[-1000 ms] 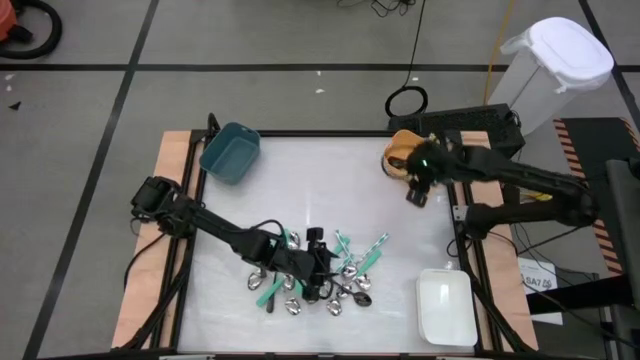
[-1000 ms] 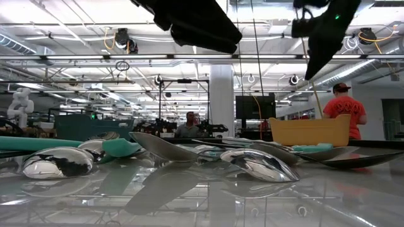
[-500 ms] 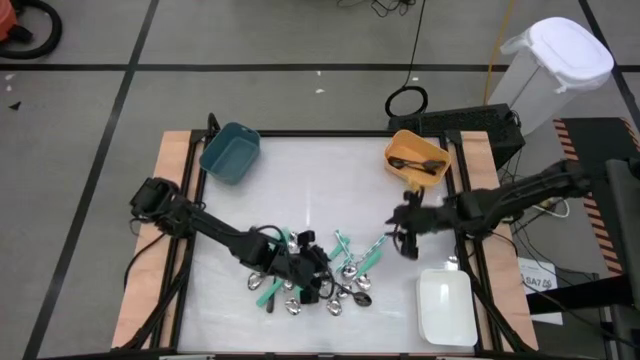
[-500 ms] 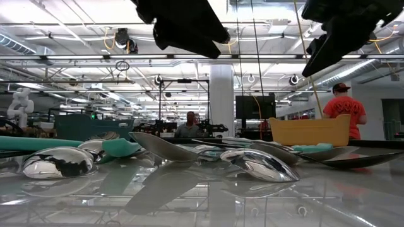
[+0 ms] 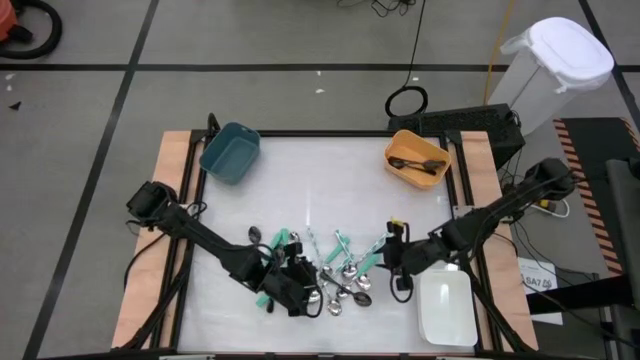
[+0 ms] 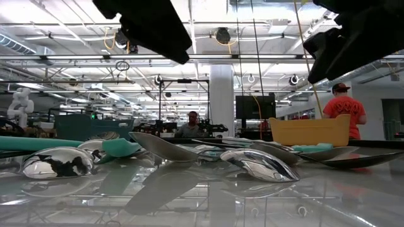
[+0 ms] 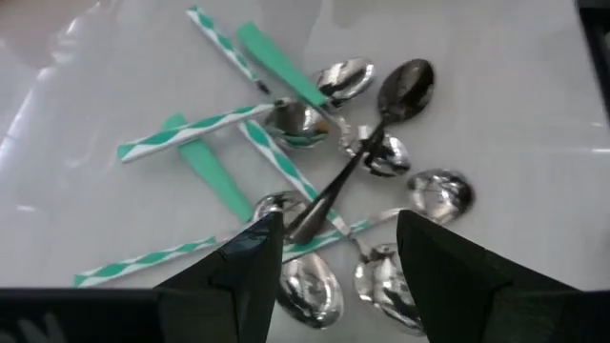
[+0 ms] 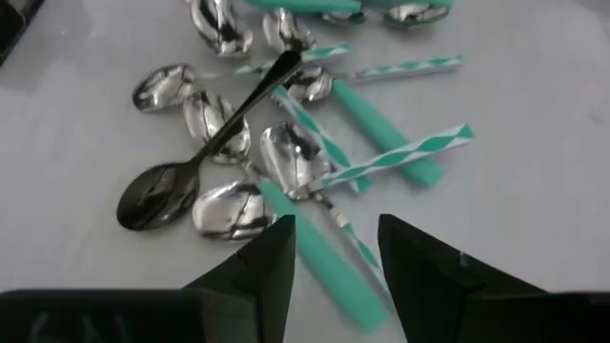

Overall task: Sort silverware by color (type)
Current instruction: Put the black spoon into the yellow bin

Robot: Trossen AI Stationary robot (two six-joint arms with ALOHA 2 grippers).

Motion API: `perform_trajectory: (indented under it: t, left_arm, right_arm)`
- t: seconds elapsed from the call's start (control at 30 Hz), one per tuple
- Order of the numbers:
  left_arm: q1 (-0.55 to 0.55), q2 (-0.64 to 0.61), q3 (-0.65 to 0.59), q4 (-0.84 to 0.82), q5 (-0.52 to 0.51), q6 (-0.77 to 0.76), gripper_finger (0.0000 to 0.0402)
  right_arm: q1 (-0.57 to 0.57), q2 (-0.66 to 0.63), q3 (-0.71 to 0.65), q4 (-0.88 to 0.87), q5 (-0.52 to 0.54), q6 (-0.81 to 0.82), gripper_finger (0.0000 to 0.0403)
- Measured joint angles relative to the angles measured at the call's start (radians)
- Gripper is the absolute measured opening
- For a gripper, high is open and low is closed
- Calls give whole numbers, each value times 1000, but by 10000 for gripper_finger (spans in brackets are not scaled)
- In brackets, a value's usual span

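Note:
The silverware (image 5: 340, 272) lies in a loose pile on the white table near its front edge: shiny spoons, teal-handled pieces (image 7: 276, 62), striped teal-and-white handles (image 8: 400, 152) and dark spoons (image 7: 404, 82). My left gripper (image 5: 305, 292) hovers open over the pile's left side; in its wrist view (image 7: 334, 286) a dark spoon's handle end lies below the gap. My right gripper (image 5: 392, 268) hovers open over the pile's right side, with a teal handle (image 8: 329, 262) below its gap (image 8: 334, 276). Neither touches anything.
A teal bin (image 5: 230, 152) stands at the far left. An orange bin (image 5: 417, 160) at the far right holds dark spoons. A white bin (image 5: 445, 305) sits at the near right, close to my right arm. People stand in the room behind (image 6: 344, 107).
My right gripper has swung from over the orange bin toward the table's near edge and down, and it now points at the pile's right side. My left gripper has shifted toward the near edge and a little left, rolling as it went. The silverware has not moved.

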Motion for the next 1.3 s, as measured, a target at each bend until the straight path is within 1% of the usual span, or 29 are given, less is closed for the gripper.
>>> perform_trajectory:
  t: [0.1, 0.23, 0.33, 0.57, 0.67, 0.8, 0.9, 0.93, 1.07, 1.1, 1.27, 1.3]
  left_arm:
    - [3, 17, -2, -6, -4, -12, 207]
    - [0, 50, -1, 47, -5, 2, 207]
    - [0, 88, 0, 107, 0, 31, 207]
    - [2, 144, -2, 140, -15, 99, 207]
    - [10, 147, -2, 150, -18, 149, 207]
    - [28, 155, -1, 205, -15, 236, 207]
    - [39, 173, 7, 313, 31, 312, 207]
    - [39, 185, 19, 325, 43, 333, 207]
    - [39, 246, 95, 241, 52, 400, 207]
    - [39, 255, 116, 197, 53, 412, 207]
    - [56, 338, 232, -4, 54, 417, 207]
    - [60, 358, 255, -24, 59, 418, 207]
  right_arm:
    - [14, 17, 0, 2, 0, 31, 148]
    - [40, 40, 0, 17, 3, 52, 148]
    - [57, 57, 1, 62, 2, 41, 148]
    - [69, 75, 1, 141, 3, 11, 148]
    - [69, 76, 1, 141, 4, 4, 148]
    - [69, 76, 1, 167, 5, -18, 148]
    - [69, 76, 1, 174, 6, -39, 148]
    - [69, 76, 1, 174, 6, -43, 148]
    - [69, 76, 1, 173, 6, -50, 148]
    - [69, 76, 1, 171, 6, -51, 148]
    - [68, 76, 1, 171, 6, -57, 148]
    - [68, 76, 1, 170, 5, -57, 148]
